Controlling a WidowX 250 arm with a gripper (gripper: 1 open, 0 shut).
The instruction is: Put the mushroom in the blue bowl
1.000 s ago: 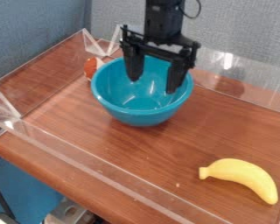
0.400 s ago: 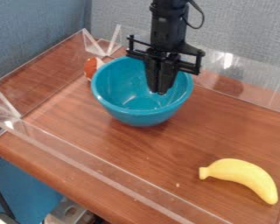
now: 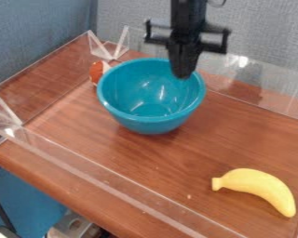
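Note:
The blue bowl (image 3: 148,119) stands at the back middle of the wooden table, and its inside looks bare. Only a red-orange bit of the mushroom (image 3: 98,68) shows, on the table just behind the bowl's left rim. My gripper (image 3: 185,69) hangs upright above the bowl's far right rim, apart from the bowl and well right of the mushroom. Its black fingers are pressed together with nothing between them.
A yellow banana (image 3: 256,190) lies near the front right. Low clear plastic walls (image 3: 40,70) fence the table on all sides, with a grey panel behind the back wall.
The gripper's jaws have gone from wide open to shut. The gripper has risen out of the bowl and shifted slightly right and back. The mushroom, bowl and banana have not moved.

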